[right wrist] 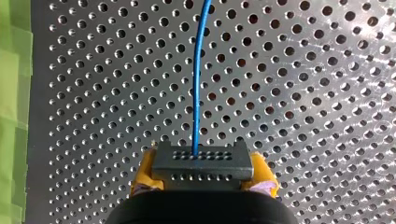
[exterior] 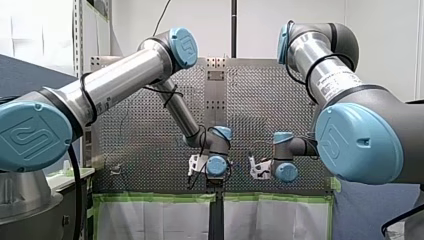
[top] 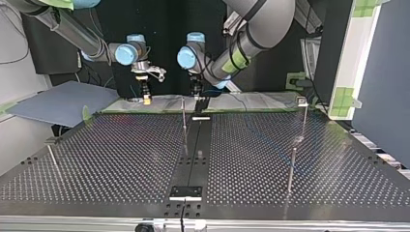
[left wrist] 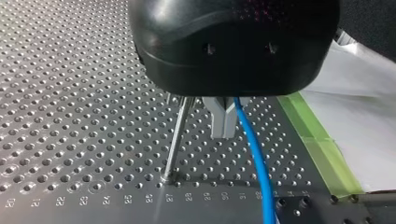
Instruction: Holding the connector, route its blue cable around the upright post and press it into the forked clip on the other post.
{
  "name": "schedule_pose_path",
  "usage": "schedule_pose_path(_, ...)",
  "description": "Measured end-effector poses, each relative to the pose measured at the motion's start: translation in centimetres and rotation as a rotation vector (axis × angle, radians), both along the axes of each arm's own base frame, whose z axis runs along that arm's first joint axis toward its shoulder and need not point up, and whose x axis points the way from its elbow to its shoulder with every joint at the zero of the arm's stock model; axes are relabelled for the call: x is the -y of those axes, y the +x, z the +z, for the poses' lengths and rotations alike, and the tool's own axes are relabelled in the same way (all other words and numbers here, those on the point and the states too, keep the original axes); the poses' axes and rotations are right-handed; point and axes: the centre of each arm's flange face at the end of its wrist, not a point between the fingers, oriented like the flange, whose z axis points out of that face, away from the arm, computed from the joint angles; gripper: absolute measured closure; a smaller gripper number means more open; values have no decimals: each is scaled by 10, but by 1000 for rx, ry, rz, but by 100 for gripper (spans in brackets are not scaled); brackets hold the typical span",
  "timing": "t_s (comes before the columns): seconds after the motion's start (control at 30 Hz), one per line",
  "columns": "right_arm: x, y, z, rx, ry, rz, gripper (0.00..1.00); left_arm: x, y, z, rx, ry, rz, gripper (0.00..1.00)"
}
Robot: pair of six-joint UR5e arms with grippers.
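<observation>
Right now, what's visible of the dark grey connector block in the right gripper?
The dark grey connector block is rectangular, plastic by its look, with rows of small holes. My right gripper clamps it between yellow pads. A thin blue cable leaves its middle and runs straight ahead over the perforated metal table.

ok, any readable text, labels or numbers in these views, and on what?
"20" to "32": numbers in a row along the table edge, left wrist view.
Embossed logo on the blue joint caps, front view: no readable letters.
Label on my right arm, front view: too small to read.
</observation>
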Motion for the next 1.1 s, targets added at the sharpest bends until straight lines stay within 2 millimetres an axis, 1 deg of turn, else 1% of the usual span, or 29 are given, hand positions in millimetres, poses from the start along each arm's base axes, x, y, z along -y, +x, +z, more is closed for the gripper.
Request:
schedule_pose_path(0.33,0,0,-1,1,1,0,93,2,-1,-1,-8,0,-22,100)
schedule_pose_path(0.6,0,0,-1,0,4,0,93,-1,0,-4,-21,7,-26,100)
schedule_pose_path(0.9,0,-1,-2,4,8,-3,93,-4,4,-6,-28,5,-32,100)
schedule_pose_path(1.1,0,-1,-3,6,9,-6,93,-2,8,-4,-30,-1,-50,100)
